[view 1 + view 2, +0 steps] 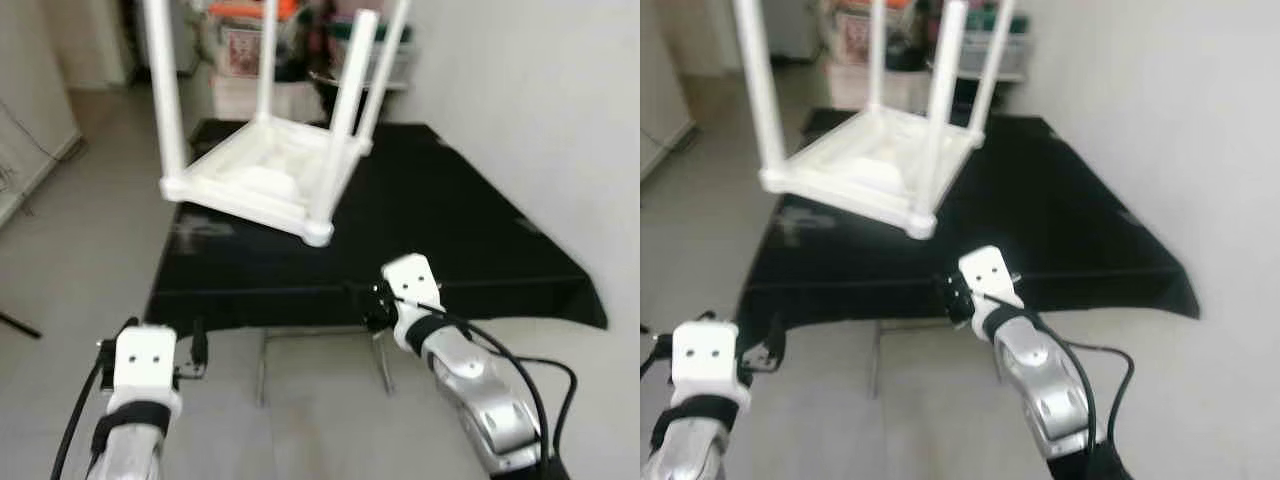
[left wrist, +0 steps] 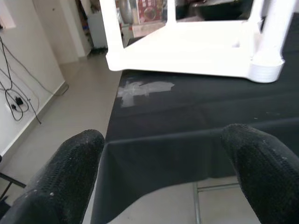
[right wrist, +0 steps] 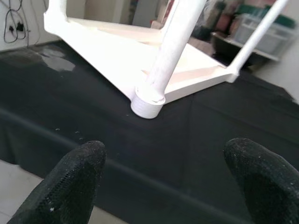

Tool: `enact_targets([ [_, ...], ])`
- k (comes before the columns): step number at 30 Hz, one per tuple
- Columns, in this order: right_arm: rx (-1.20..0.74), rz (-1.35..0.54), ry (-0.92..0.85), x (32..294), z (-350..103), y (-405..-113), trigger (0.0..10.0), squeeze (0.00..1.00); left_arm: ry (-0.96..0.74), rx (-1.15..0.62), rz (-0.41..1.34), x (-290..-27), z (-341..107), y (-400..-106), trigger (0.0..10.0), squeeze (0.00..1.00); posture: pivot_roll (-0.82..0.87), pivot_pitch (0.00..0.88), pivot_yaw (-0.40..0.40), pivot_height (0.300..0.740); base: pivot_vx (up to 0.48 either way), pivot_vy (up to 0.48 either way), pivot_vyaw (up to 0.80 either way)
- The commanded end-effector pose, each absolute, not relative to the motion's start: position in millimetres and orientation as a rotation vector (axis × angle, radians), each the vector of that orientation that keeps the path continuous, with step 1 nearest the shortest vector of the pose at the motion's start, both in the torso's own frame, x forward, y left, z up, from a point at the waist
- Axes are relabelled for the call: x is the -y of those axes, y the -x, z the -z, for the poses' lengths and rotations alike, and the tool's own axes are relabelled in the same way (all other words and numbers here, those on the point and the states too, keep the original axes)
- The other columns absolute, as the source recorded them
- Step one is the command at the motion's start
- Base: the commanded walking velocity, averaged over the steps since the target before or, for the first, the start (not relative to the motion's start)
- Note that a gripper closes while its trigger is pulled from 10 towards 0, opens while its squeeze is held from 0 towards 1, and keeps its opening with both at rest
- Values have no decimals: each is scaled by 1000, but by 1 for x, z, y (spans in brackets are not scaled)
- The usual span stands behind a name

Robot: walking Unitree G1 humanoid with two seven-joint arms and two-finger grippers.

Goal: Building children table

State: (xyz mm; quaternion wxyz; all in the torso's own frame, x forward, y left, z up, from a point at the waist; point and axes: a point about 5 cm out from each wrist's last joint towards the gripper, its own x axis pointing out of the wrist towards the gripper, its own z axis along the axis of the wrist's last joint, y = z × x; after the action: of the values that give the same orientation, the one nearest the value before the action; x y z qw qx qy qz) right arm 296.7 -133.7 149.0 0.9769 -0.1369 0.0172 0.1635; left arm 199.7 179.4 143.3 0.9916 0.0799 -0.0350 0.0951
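A white children's table [image 1: 262, 178] lies upside down on a surface draped in black cloth [image 1: 450, 230], its top flat on the cloth and its four round legs standing straight up. It sits toward the robot's left half of the surface, with its near-left corner reaching the left edge of the cloth and its near-right corner leg [image 1: 342, 140] planted a little back from the front edge. To the right of the table a broad stretch of black cloth runs bare as far as the light wall [image 1: 540, 110], and a strip of cloth also lies bare between the table and the front edge, marked by a pale smudge [image 2: 140, 89] near the left corner. The cloth hangs over the front edge, and metal supports [image 1: 262, 362] show beneath it above the tiled floor [image 1: 80, 240], which is open on the left side. Cluttered shelves and boxes [image 1: 250, 50] stand behind the far edge. The left gripper [image 2: 166, 172] hovers low in front of the surface's near-left corner, short of the cloth, its fingers [image 2: 70, 168] spread wide with nothing between them. The right gripper [image 3: 168, 179] hovers at the front edge, facing the near-right corner leg, its fingers [image 3: 254, 179] likewise wide apart, gripping nothing and touching nothing.
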Motion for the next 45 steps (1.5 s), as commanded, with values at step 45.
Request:
enact_targets([
  [45,56,-1042,279,57,-192,-280,10000,0,-135,112,-248,-200,-165,-200,10000,0,49,32,-52,740,259,0,0],
])
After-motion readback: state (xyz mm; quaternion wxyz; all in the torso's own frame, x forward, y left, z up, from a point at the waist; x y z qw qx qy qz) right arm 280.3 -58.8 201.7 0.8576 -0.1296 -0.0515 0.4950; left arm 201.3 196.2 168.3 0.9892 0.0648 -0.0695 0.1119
